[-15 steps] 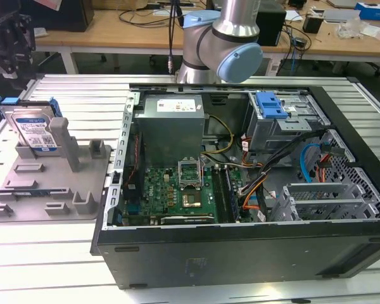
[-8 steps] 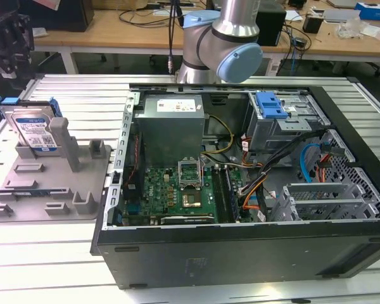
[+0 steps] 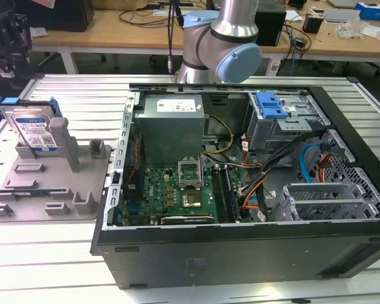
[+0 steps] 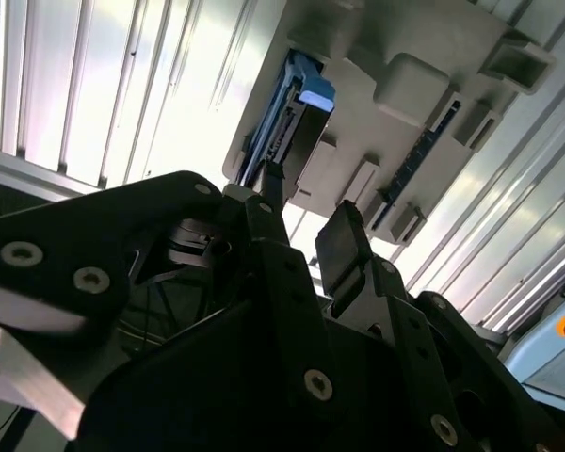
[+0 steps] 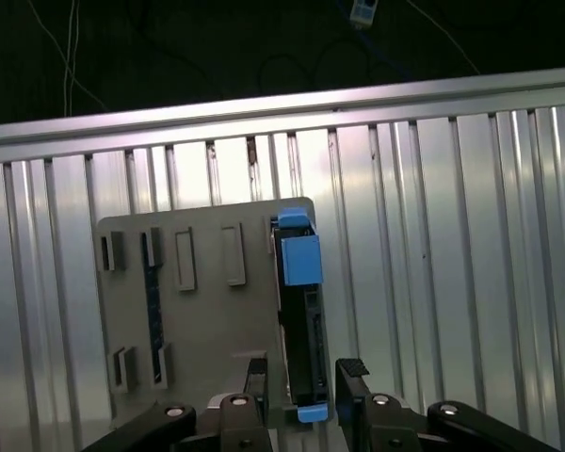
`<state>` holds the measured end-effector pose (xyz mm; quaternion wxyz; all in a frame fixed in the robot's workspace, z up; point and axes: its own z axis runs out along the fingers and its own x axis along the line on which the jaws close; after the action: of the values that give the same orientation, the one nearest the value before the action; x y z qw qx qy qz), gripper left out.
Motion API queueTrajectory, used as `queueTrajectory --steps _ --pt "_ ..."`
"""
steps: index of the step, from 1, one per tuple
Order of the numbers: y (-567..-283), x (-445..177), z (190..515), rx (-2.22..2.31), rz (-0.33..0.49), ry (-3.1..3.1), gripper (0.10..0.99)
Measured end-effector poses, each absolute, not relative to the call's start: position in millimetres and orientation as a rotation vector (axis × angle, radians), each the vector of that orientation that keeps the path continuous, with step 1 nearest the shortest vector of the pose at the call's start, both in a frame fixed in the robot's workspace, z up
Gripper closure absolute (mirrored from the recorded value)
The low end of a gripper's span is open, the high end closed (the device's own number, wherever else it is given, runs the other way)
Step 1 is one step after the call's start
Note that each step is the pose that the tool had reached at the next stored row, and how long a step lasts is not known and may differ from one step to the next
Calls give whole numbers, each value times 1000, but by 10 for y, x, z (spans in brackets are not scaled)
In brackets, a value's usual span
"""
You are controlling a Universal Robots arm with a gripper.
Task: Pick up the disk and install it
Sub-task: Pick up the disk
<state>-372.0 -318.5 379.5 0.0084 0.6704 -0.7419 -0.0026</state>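
Your gripper (image 5: 303,379) hung with its two fingers spread apart and grasped nothing; in the first wrist view one finger lined up on each side of the disk (image 5: 297,311). The disk stood on edge in the grey holder plate (image 3: 50,190) on the slatted metal table (image 3: 25,253). It was outside the open computer case (image 3: 240,253), towards the exterior view's left.

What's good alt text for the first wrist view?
A disk in a blue frame stands on edge in a slot along one side of a grey holder tray, which lies on a ribbed metal table. The gripper is open, and its two dark fingers appear on either side of the disk's near end without visibly touching it.
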Motion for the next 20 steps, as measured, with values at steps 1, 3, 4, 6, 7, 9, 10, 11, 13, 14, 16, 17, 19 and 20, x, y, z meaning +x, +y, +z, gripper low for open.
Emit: queueTrajectory --steps 1,3,4,6,7,9,10,11,13,14,16,17,19,20 --pt "-3181 -3755 3785 2097 -5 -2320 667" --pt "-3177 -3802 3775 2101 -3 -2320 667" --pt "-3175 -3827 3770 2102 -2 -2319 667" --pt "-3157 -3893 3758 2106 -1 -2318 667" --pt "-3117 -3923 3754 2108 -1 -2316 667" --pt "-3064 -3969 3744 2114 -1 -2310 667" --pt "-3058 -3982 3738 2117 -1 -2308 667" --pt "-3052 -4004 3729 2125 -1 -2301 667" --pt "-3053 -4019 3719 2156 0 -2272 667" --pt "-3053 -4023 3716 2170 0 -2258 667" --pt "-3052 -4030 3709 2195 0 -2234 667" --pt "-3052 -4036 3705 2203 0 -2226 667" --pt "-3052 -4071 3676 2222 0 -2207 667" --pt "-3052 -4084 3666 2228 0 -2200 667"
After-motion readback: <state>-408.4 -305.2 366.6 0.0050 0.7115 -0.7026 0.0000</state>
